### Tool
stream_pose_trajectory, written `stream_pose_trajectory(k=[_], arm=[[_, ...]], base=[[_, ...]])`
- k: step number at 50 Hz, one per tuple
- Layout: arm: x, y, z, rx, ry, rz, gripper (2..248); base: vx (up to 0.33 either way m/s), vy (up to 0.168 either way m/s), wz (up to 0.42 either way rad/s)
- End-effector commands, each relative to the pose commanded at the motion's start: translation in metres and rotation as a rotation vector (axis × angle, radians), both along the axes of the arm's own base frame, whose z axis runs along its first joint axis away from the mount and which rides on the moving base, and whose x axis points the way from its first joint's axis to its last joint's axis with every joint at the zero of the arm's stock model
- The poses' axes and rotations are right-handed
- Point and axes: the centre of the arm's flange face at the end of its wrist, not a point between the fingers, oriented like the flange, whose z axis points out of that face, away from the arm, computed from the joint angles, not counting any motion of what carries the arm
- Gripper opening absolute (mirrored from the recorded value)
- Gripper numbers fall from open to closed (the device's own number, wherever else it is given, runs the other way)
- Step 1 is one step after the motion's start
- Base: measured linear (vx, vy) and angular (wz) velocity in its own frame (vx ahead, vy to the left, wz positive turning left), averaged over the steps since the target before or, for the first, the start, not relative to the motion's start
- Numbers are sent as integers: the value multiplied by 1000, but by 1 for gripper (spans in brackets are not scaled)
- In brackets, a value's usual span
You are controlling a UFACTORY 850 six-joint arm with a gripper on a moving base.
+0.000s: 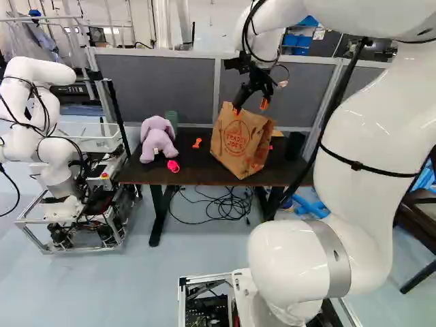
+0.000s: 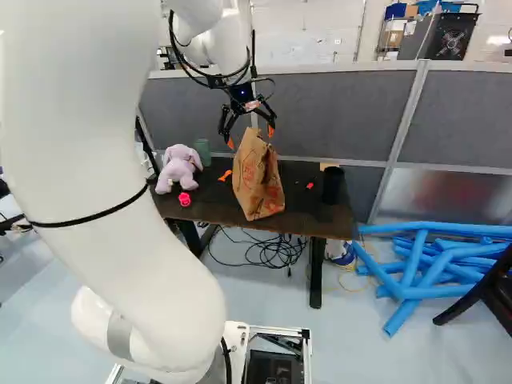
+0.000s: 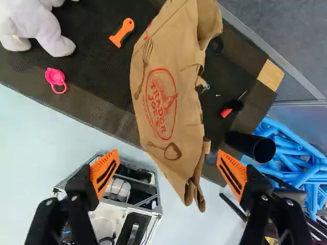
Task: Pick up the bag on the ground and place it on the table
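Note:
The gripper (image 1: 251, 109) is above the brown paper bag (image 1: 240, 142), near its top edge, in the left base view. The bag stands on the dark table (image 1: 191, 176), tilted a little, close to the front edge. In the wrist view the gripper (image 3: 167, 171) has its orange-padded fingers wide apart; the bag (image 3: 171, 97) lies mostly ahead of them, one end reaching between them without a grip. The right base view also shows the bag (image 2: 258, 180) on the table, below the fingers.
On the table are a lilac plush toy (image 1: 158, 138), a pink item (image 2: 185, 199), an orange tool (image 3: 122, 32), a green object (image 2: 202, 151) and a black cup (image 2: 333, 184). Another robot (image 1: 51, 143) stands at the left. Blue tubes (image 2: 432, 260) lie on the floor.

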Motion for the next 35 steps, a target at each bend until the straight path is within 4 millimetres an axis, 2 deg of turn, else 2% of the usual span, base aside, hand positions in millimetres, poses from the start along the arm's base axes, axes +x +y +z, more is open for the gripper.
stream_pose_trajectory(k=[35], arm=[[0,0,0,0,0,0,247]], base=[[-143,-2,-1]])
